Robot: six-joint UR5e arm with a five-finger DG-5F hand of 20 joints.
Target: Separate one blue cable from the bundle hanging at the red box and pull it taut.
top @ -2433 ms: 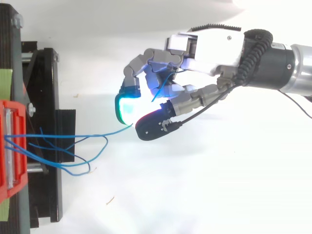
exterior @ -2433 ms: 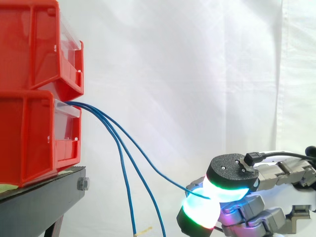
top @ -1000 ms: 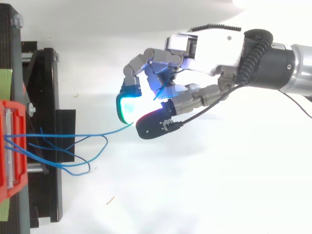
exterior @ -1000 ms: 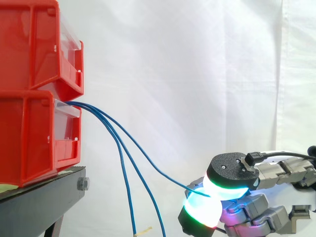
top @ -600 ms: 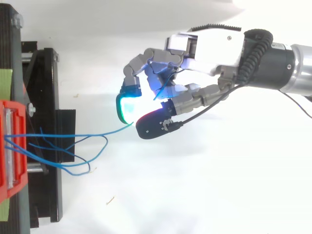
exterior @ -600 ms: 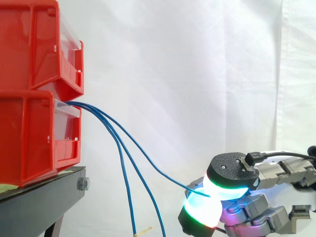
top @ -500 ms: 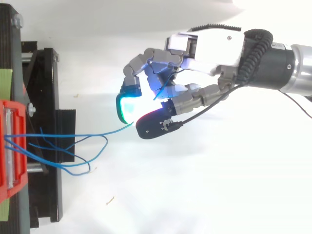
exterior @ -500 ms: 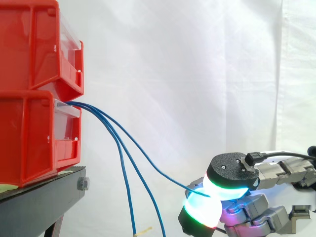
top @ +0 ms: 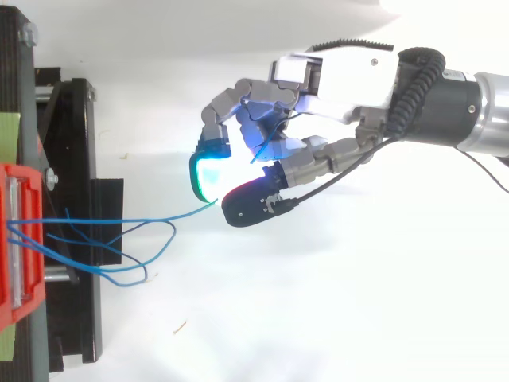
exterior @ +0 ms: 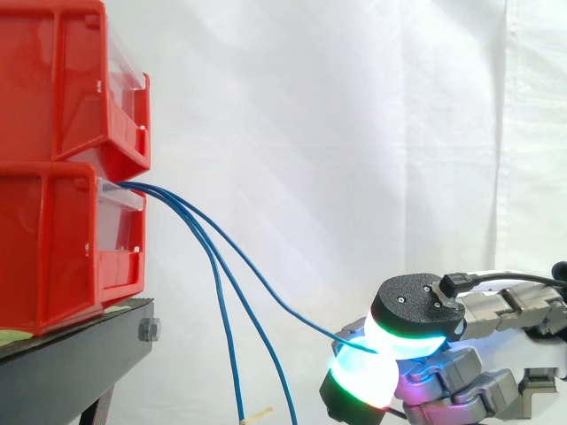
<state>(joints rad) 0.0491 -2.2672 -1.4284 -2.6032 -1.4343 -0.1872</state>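
In the side view the lower red box (exterior: 53, 248) sits on a black stand (exterior: 80, 354) with a second red bin (exterior: 62, 80) stacked on it, and this view gives the heights. The blue cable (exterior: 257, 283) leaves the clear lip at the top of the box front and runs away from the box in a long, sagging curve, down to the hand (exterior: 416, 305). The hand sits well out from the box and lower than the box's base. The other blue cables (exterior: 226, 328) drop steeply from the same lip, close to the box, apart from the picked one. The top view gives the sideways layout instead: the blue cable (top: 191, 212) runs out from the red box (top: 12, 239) almost straight across the black stand (top: 71, 159). It then bends slightly toward the hand (top: 342, 68), which lies off to one side of the box front. The other blue cables (top: 159, 239) loop just in front of the box. A short blue stretch also shows inside the curled fingers, beyond the pinch. The hand points back toward the box, palm side-on in the side view. A cyan-green glowing fingertip (exterior: 363, 376) and the thumb close on the blue cable between them, and the remaining fingers are curled underneath. The cable is held but slack, not drawn straight.
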